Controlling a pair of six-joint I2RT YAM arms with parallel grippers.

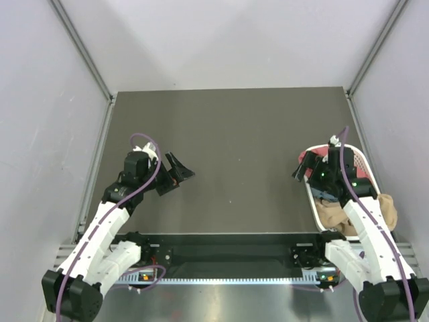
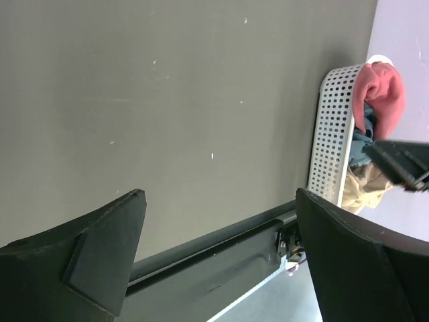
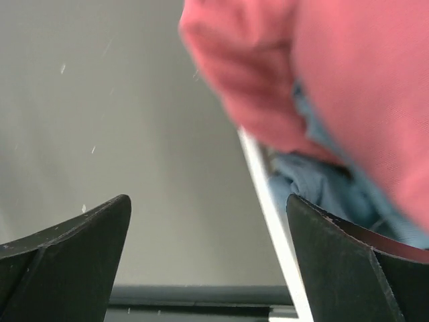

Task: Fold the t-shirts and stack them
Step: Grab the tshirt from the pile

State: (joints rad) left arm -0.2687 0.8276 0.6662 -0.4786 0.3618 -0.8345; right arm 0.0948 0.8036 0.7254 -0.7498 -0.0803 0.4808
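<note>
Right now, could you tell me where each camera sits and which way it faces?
Top external: above and behind the arms, looking down on the table; left gripper and right gripper show.
Left wrist: on its arm, looking across the table to the basket; its open fingers show.
Right wrist: on its arm, looking close at the basket rim and coral shirt; its open fingers show.
Shared: all three show the basket and coral shirt.

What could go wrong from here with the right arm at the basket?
1. The basket rim runs between the fingers of the open right pincer; closing now might clamp plastic and drag the basket.
2. The coral-red shirt lies on the blue shirt; lifting one may haul out both.
3. The tan shirt hangs over the rim and could slip off.
</note>
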